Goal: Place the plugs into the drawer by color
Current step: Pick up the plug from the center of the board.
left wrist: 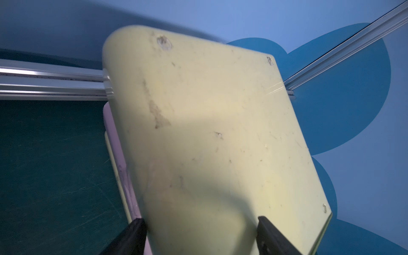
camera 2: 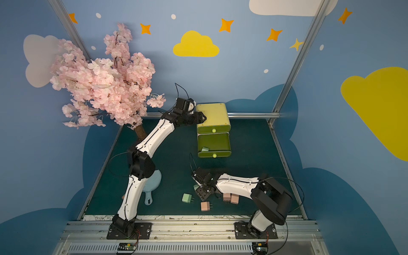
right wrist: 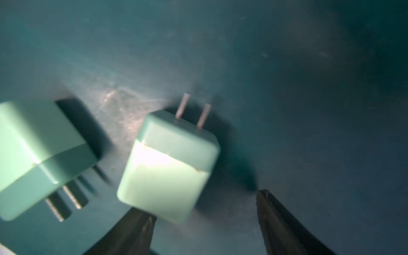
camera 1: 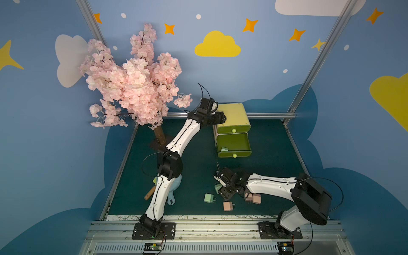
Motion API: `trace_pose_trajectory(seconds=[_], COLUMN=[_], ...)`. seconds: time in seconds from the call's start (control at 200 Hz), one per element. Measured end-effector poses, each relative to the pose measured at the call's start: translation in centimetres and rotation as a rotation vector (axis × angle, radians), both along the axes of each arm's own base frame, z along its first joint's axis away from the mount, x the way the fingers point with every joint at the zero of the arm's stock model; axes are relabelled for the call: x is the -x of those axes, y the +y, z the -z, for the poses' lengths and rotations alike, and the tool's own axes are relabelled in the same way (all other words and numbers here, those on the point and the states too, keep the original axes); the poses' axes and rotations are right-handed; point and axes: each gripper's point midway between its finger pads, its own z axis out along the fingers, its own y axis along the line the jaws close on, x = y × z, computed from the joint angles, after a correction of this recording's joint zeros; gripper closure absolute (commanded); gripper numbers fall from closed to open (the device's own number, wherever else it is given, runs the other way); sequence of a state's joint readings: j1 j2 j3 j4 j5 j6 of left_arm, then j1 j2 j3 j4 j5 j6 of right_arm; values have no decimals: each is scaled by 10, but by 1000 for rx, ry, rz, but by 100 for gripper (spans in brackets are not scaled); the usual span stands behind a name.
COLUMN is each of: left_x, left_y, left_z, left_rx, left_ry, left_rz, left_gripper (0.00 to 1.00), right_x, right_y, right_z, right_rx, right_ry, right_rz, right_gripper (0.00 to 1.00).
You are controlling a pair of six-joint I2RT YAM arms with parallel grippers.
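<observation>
surroundings: blossom tree (camera 1: 132, 84) at far-left corner of mat (camera 1: 198, 143); blue paddle (camera 1: 174, 192) partly under left arm; three pink plugs (camera 1: 228, 206) by right forearm, two partly hidden by it. drawer (camera 1: 234, 112) at back, tray below the top one pulled out, w/ stored mint plug (camera 1: 224, 149) inside. left arm stretched fwd; left gripper (left wrist: 202, 223) fingers apart over drawer top, holding nothing. right arm bent low; right gripper (right wrist: 206, 205) fingers apart, near mint plug (right wrist: 167, 176) on mat by one finger, not clamped; spare mint plug (right wrist: 42, 154) just beside.

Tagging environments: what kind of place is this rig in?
Probably a staged robot test cell, nursery-themed: painted sky walls with clouds and stars, a fake blossom tree, aluminium framing around the green mat.
</observation>
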State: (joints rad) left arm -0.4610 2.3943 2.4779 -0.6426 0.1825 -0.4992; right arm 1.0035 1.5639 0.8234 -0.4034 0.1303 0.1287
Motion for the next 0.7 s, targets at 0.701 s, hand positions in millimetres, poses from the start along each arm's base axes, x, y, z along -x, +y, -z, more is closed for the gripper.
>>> trace_pose_trajectory(seconds=[0.701], left_x=[2], left_y=[-1], left_z=[0], left_rx=[-3], left_ry=[4], left_rz=[4], left_gripper=[20], right_x=[2], right_y=[31], right_z=[-11], right_rx=[-53], right_ry=[-8], right_rz=[1], right_gripper=[32])
